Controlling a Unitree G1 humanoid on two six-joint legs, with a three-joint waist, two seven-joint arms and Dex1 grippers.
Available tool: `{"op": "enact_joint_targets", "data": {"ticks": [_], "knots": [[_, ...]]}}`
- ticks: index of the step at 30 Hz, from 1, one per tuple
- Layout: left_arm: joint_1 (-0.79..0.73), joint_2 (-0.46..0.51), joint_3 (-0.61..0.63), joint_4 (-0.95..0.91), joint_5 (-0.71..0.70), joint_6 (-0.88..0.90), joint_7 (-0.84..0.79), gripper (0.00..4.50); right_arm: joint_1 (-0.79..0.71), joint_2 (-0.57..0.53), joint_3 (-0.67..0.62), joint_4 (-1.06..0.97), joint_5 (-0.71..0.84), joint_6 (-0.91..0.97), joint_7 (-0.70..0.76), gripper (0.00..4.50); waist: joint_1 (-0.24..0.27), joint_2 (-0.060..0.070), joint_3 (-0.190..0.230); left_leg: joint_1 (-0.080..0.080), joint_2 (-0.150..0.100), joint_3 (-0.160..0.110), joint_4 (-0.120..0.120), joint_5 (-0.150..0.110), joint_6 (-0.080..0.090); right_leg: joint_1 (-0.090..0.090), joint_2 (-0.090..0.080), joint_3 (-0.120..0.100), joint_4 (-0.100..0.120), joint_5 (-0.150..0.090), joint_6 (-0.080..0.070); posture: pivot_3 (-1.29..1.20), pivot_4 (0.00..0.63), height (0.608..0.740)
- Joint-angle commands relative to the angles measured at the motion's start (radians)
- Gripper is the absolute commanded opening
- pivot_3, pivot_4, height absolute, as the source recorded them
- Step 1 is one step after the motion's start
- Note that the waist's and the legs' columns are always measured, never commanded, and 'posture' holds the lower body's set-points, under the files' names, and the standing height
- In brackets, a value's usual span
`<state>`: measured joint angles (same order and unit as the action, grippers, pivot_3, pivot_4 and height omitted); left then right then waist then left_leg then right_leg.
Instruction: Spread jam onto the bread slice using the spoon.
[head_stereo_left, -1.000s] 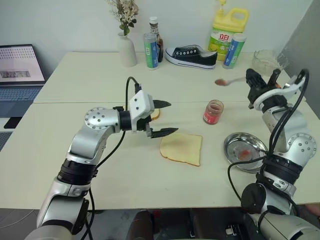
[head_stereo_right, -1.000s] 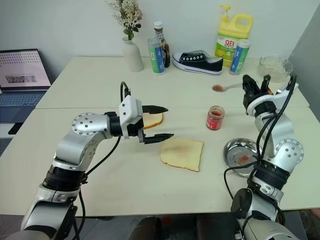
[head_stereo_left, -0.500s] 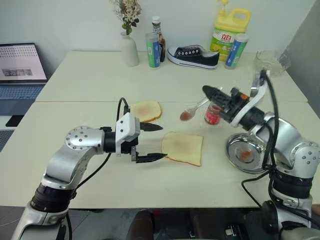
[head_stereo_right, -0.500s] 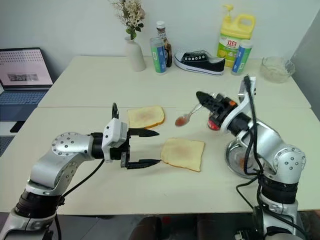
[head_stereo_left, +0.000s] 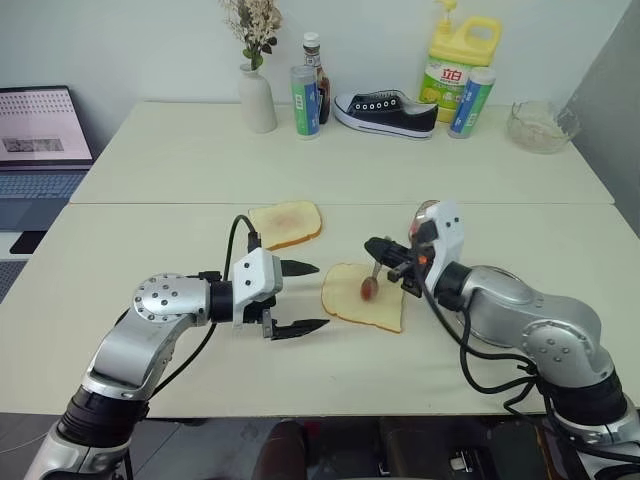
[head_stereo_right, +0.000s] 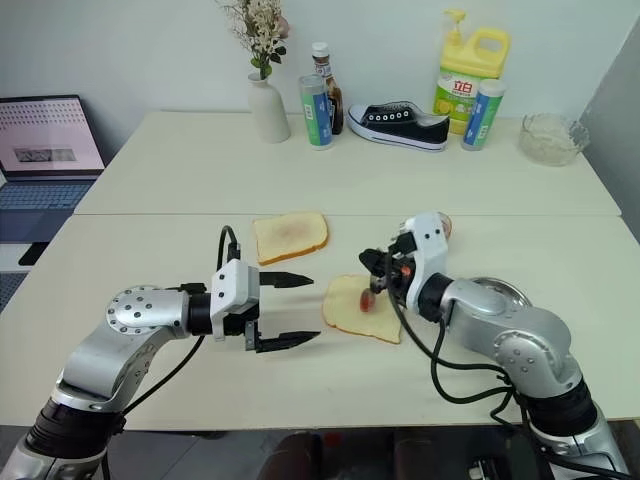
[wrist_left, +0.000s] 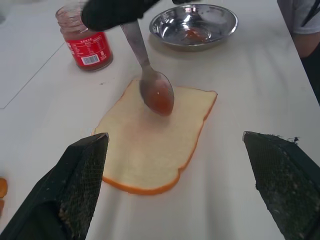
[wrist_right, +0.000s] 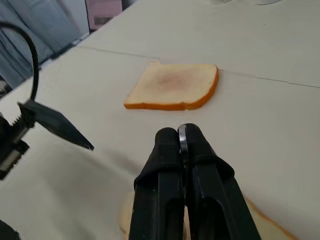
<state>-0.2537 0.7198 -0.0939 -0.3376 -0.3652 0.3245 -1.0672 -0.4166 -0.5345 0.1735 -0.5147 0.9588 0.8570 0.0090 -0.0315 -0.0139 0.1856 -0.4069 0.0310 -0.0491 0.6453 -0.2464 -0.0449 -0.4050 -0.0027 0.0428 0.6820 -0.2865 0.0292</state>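
Note:
The pale bread slice (head_stereo_left: 352, 306) lies flat on the table in front of me. My right gripper (head_stereo_left: 380, 247) is shut on the handle of the silver spoon (wrist_left: 156, 94). The spoon's bowl carries red jam and hangs down onto the middle of the slice. Just left of the slice, my left gripper (head_stereo_left: 321, 295) is held open and level, its fingers (wrist_left: 84, 182) pointing at the bread with nothing between them. The jam jar (wrist_left: 90, 43) stands behind the bread, partly hidden by my right wrist in the head views.
A second pale slice (head_stereo_left: 287, 222) lies behind and left of the bread. A steel bowl (wrist_left: 195, 25) with a jam smear sits to the right. A vase, bottles (head_stereo_left: 306, 98), a shoe (head_stereo_left: 385, 112), a detergent jug and a glass bowl (head_stereo_left: 541, 126) line the far edge; a laptop (head_stereo_left: 40, 130) is at far left.
My right gripper swung down and leftward from the back right, rolling over and bringing the spoon onto the bread. My left gripper drew back and down a little, staying open.

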Motion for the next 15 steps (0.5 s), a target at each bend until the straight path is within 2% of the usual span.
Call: {"op": "enact_joint_targets", "data": {"ticks": [1, 6, 15], "knots": [[0.004, -0.002, 0.006, -0.043, 0.0, 0.0, 0.021, 4.5, -0.001, 0.007, 0.0, -0.03, -0.086, -0.041, 0.068, 0.03, 0.0, 0.0, 0.0, 0.0, 0.0, 0.0, 0.0, 0.0, 0.0, 0.0, 0.0, 0.0, 0.0, 0.0, 0.0, 0.0, 0.15, 0.74], [0.007, -0.004, 0.009, -0.052, -0.005, 0.008, 0.04, 4.5, -0.014, -0.003, 0.032, -0.026, -0.225, -0.076, 0.154, 0.03, 0.0, 0.0, 0.0, 0.0, 0.0, 0.0, 0.0, 0.0, 0.0, 0.0, 0.0, 0.0, 0.0, 0.0, 0.0, 0.0, 0.15, 0.74], [0.005, -0.002, 0.011, -0.053, -0.009, 0.011, 0.049, 4.5, -0.052, 0.038, 0.033, -0.003, -0.336, -0.084, 0.254, 0.03, 0.0, 0.0, 0.0, 0.0, 0.0, -0.001, 0.0, 0.0, 0.0, 0.0, 0.0, -0.001, 0.001, 0.0, 0.0, 0.0, 0.15, 0.74]]}}
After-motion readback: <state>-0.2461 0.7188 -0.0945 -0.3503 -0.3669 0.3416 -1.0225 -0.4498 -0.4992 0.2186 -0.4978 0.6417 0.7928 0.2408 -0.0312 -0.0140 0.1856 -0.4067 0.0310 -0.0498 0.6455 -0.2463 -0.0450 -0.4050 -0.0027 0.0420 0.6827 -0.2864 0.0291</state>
